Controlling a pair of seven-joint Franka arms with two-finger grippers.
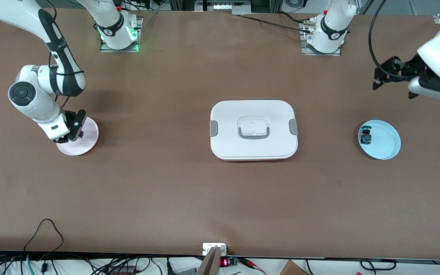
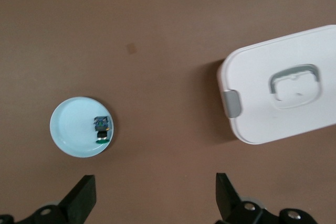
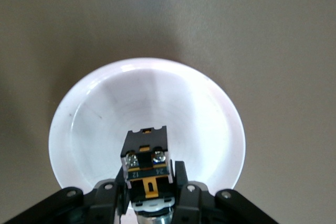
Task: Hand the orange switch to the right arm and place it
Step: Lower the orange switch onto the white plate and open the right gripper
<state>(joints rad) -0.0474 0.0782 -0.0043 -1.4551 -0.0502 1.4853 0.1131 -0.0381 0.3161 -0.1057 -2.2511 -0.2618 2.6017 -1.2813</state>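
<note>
Looking from the front view, the right gripper is low over a pink plate at the right arm's end of the bench. Its jaws are shut tight on something small, but the thing is too tiny to make out here. The left gripper is in the air at the left arm's end of the bench, drawing back fast, and it holds nothing. A blue plate sits on the bench under and near it, with a small black switch with green and blue parts on it. A white box with a lid sits in the middle of the bench, between the two plates.

From the left wrist view, the left jaws are wide open and empty. The blue plate and its green and blue switch lie well below them.

From the right wrist view, the orange switch is pinched between the right jaws, right over the plate, which looks white here.

So the hand-over looks done, and the placing step is on. Next, I think the right gripper must go down a little and open so the switch rests on the plate.
</note>
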